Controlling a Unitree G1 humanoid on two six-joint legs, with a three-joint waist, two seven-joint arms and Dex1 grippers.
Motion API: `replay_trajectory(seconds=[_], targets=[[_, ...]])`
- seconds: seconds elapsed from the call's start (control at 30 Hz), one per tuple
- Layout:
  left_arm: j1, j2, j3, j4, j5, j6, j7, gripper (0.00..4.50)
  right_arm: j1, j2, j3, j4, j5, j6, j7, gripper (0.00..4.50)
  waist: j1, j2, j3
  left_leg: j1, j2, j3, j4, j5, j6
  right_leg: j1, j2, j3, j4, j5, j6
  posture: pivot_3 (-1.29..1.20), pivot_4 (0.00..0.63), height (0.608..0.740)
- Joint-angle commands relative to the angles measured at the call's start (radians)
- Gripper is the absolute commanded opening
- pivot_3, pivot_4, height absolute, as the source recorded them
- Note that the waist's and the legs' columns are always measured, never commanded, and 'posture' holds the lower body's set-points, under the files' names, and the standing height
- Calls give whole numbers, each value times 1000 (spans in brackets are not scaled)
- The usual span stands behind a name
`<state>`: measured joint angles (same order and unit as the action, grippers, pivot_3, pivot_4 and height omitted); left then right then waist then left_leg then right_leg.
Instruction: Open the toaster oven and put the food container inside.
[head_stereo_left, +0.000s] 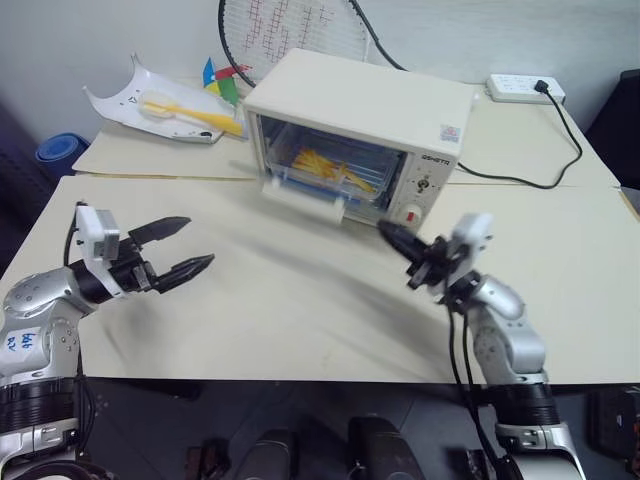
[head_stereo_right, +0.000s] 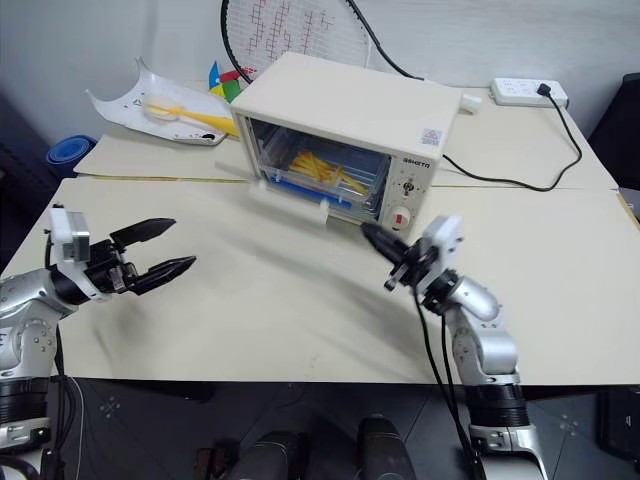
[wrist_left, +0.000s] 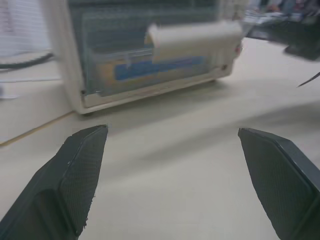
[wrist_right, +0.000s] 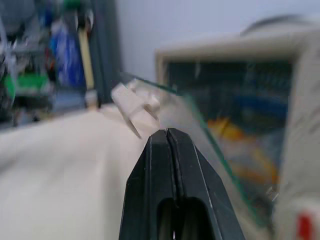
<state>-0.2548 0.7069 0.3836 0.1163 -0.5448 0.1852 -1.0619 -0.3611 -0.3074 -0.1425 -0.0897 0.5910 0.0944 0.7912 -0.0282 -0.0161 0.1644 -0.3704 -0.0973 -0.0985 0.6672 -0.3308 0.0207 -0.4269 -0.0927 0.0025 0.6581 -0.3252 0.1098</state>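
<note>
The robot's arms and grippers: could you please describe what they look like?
Both arms are silver-grey metal with rounded joint housings. Each ends in a small white box at the wrist and two tapered black fingers: the left gripper and the right gripper. The finger pads are finely textured. Black cables run along the right arm; the left carries a blue handwritten mark.

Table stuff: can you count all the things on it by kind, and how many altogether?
Toaster oven: 1
Food container, inside the oven: 1
White curved tray: 1
Yellow utensil on the tray: 1
Racket: 1
Power strip: 1
Red, green and blue thing behind the tray: 1
Total: 7
</note>
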Motion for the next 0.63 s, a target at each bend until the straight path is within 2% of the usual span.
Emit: replay_trajectory(seconds=[0.03,0.1,0.2,0.37,0.57,0.63], targets=[[61,0,15,-10,52,-87,21,4419,5,-61,-69,-66,54,39,-6,0,1,0,0,0,0,0,0,0,0,0,0,0,0,0,0,0,150,740],[90,1,12,3,75,-127,22,4419,17,-103,-86,-58,-2,-8,0,0,2,0,0,0,0,0,-1,0,0,0,0,0,0,0,0,0,150,740],[150,4,6,-16,102,-163,22,4500,115,-251,-69,-71,-36,-33,182,608,8,0,0,0,0,0,-1,0,0,1,0,0,-3,0,0,0,150,740],[235,3,-8,-44,138,-214,35,4500,279,-371,-82,-13,-73,-127,348,2316,26,0,0,0,0,0,0,-1,2,2,0,0,-6,0,0,0,150,740],[280,5,9,-34,173,-268,70,4500,370,-345,-104,142,-150,-346,376,4322,28,1,0,3,1,1,0,-1,2,5,0,0,-7,0,0,0,150,740],[298,-2,16,-55,166,-269,84,4500,382,-330,-113,141,-140,-359,351,4454,27,1,0,3,1,1,-1,-1,2,5,0,0,-7,0,0,0,150,740]])
